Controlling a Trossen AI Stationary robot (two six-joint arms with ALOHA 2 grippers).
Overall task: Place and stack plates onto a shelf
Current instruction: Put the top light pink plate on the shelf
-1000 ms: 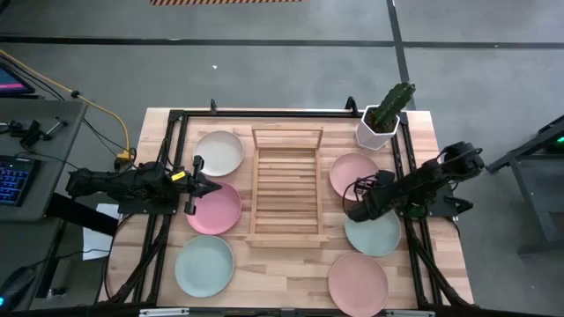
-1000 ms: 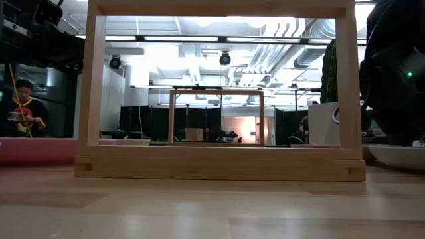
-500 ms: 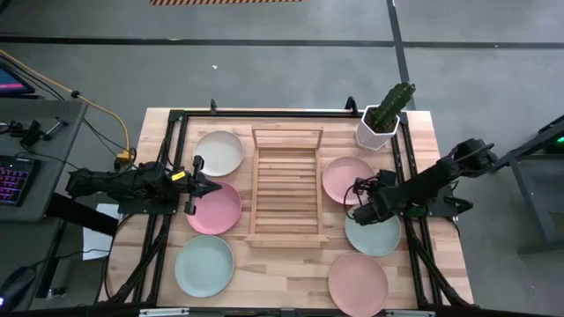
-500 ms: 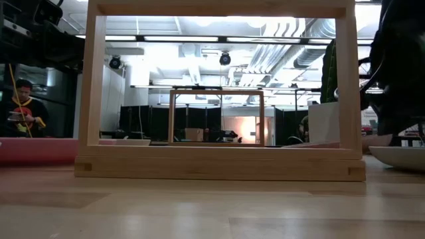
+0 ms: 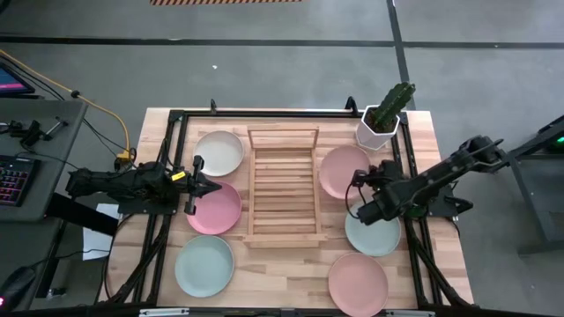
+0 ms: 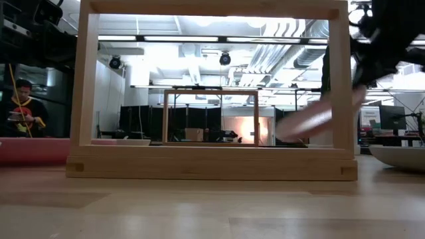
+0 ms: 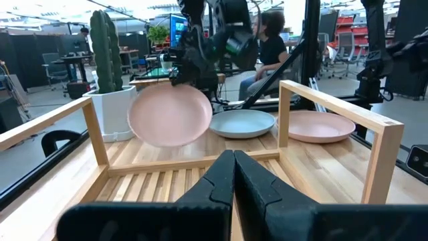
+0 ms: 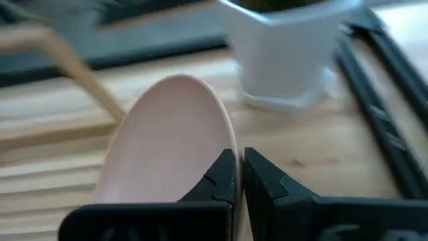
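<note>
The wooden slatted shelf (image 5: 284,185) lies at the table's middle. My right gripper (image 5: 361,190) is shut on a pink plate (image 5: 342,170) just right of the shelf, seen tilted in the low view (image 6: 317,121) and in the left wrist view (image 7: 170,116). My left gripper (image 5: 214,187) is shut and empty above the far edge of another pink plate (image 5: 218,211). A cream plate (image 5: 218,152) and a mint plate (image 5: 204,265) lie flat left of the shelf. A mint plate (image 5: 374,234) and a pink plate (image 5: 358,282) lie flat right of it. My right gripper pinches the pink plate's rim (image 8: 227,144) between its two fingers, coming from the table's right and near side. The plate is off the table and tilted, its held side high and its other edge (image 6: 282,135) low beside the shelf's right frame. Whether it touches the frame I cannot tell.
A white pot with a green cactus (image 5: 381,123) stands at the far right corner, close behind the held plate. Black rails (image 5: 410,238) run along both sides of the table. A person sits beyond the table (image 7: 271,47). The near middle of the table (image 5: 282,273) is bare wood.
My right gripper has risen and moved toward the shelf, taking the pink plate up off the table and tipping it from flat to steeply tilted. The shelf has slid slightly toward the table's left.
</note>
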